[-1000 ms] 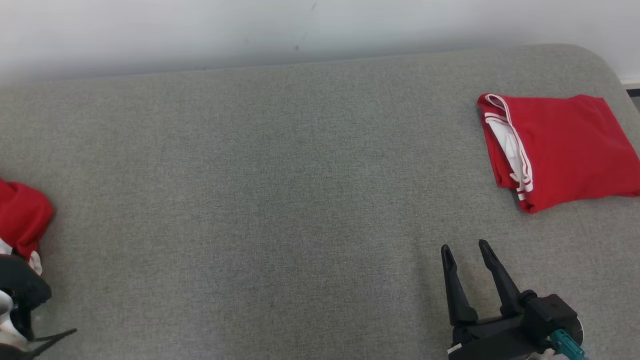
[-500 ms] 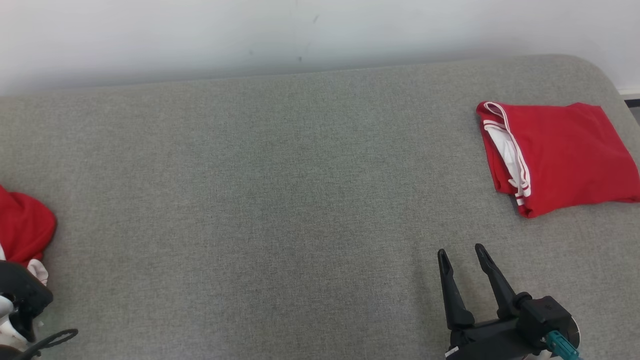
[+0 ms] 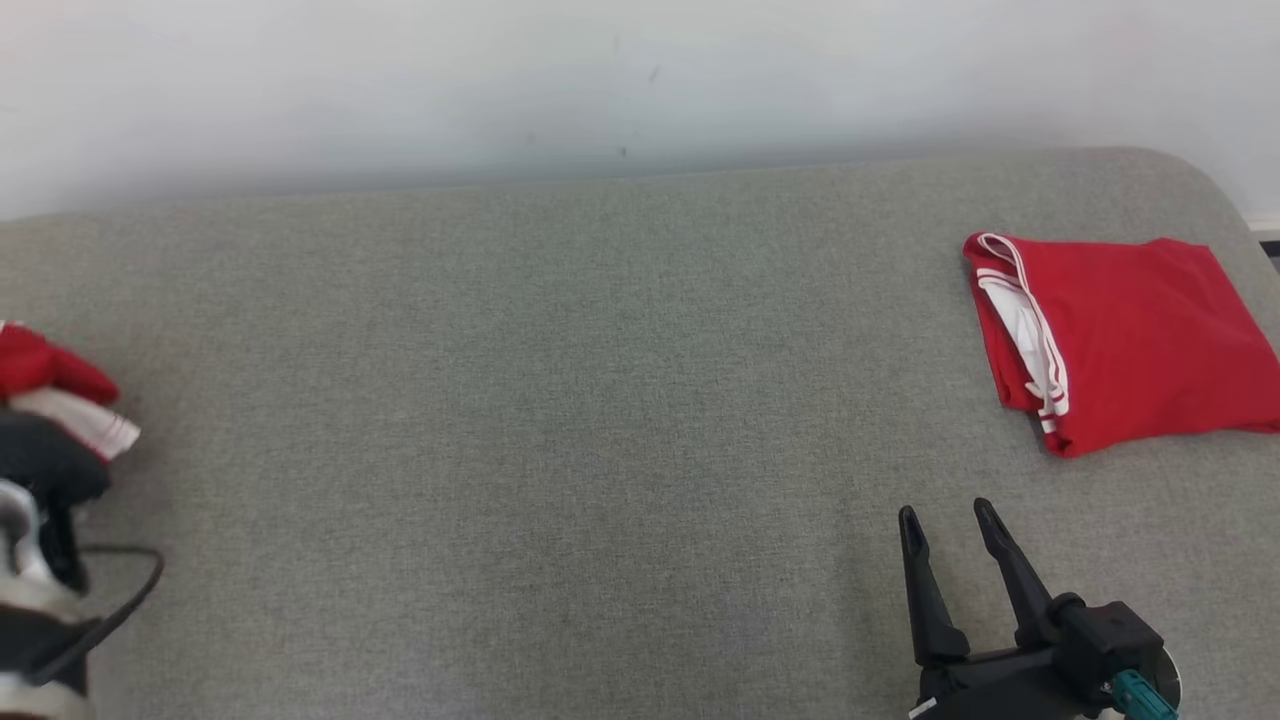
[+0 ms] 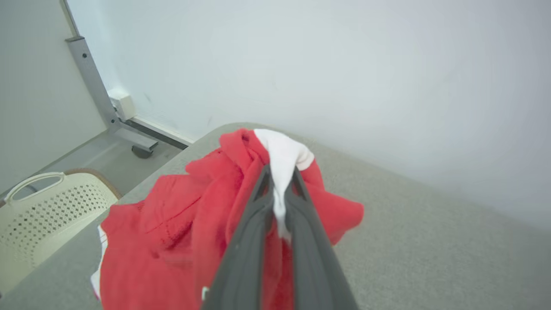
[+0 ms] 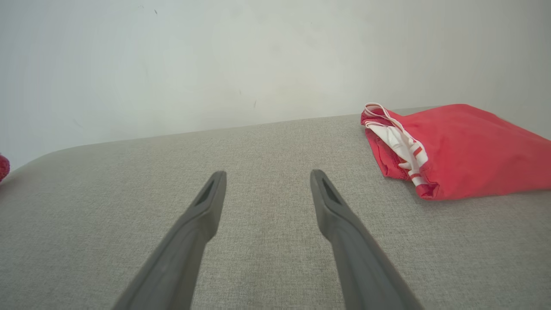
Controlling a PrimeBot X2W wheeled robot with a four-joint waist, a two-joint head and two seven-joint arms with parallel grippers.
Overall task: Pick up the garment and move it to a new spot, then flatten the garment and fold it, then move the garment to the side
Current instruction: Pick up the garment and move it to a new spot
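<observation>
A crumpled red garment [image 3: 45, 370] with white trim lies bunched at the table's far left edge. My left gripper [image 4: 280, 172] is shut on a fold of its white trim, and the red cloth [image 4: 172, 224] hangs around and below the fingers, raised off the grey surface. In the head view the gripper's dark body [image 3: 45, 475] sits just under the bunch. My right gripper [image 3: 945, 512] hovers open and empty over the table's front right, its fingers [image 5: 206, 206] spread wide.
A second red garment [image 3: 1130, 340], folded with white stripes, lies at the far right [image 5: 465, 150]. The grey padded table [image 3: 600, 400] backs onto a white wall. Left of the table stand a cream perforated basket [image 4: 38, 211] and a grey metal post [image 4: 92, 86].
My left gripper has shut on the crumpled garment and raised it. The camera has tilted, shifting the whole picture down. The right gripper stays open in place.
</observation>
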